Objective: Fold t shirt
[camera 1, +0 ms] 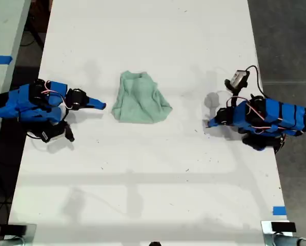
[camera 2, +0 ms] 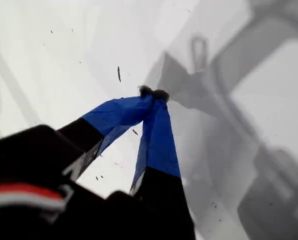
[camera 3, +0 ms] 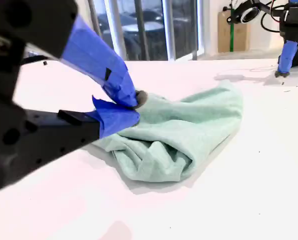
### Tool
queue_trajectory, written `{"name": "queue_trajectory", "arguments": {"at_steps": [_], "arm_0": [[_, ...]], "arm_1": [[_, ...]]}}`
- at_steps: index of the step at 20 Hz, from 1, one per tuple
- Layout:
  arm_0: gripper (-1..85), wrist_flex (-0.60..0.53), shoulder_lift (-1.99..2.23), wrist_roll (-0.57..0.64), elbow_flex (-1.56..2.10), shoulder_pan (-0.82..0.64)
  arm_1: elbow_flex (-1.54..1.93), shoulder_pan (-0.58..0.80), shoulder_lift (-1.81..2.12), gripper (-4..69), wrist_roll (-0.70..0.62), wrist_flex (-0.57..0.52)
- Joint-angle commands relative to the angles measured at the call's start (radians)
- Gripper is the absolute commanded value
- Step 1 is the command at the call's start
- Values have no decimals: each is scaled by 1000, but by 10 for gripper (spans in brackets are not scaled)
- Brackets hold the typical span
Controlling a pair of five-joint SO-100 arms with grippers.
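Just beside my second pincer [camera 3: 131, 107]: t shirt [camera 3: 188, 130]

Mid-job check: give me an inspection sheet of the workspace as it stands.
Surface: white table, small dark specks.
Job's things: t shirt bunched and wrinkled, mid-table.
Clutter: nothing seen.
Grippers: my first claw shut, apart from the shirt; my second claw shut, just short of the shirt's edge.
Cables: black cable looped above the first arm.
Surroundings: blue tape at the table edge, dark floor.
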Motion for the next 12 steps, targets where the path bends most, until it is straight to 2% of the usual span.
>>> {"name": "queue_trajectory", "arguments": {"at_steps": [1, 7, 12], "arm_0": [[-2, 5, 6, 48, -18, -18], [-2, 35, 2, 91, -17, -129], [-2, 32, 3, 67, -20, -100]], "arm_1": [[14, 8, 12, -19, -2, 9], [41, -52, 12, -19, 112, -31], [41, -51, 11, -19, 91, -31]]}}
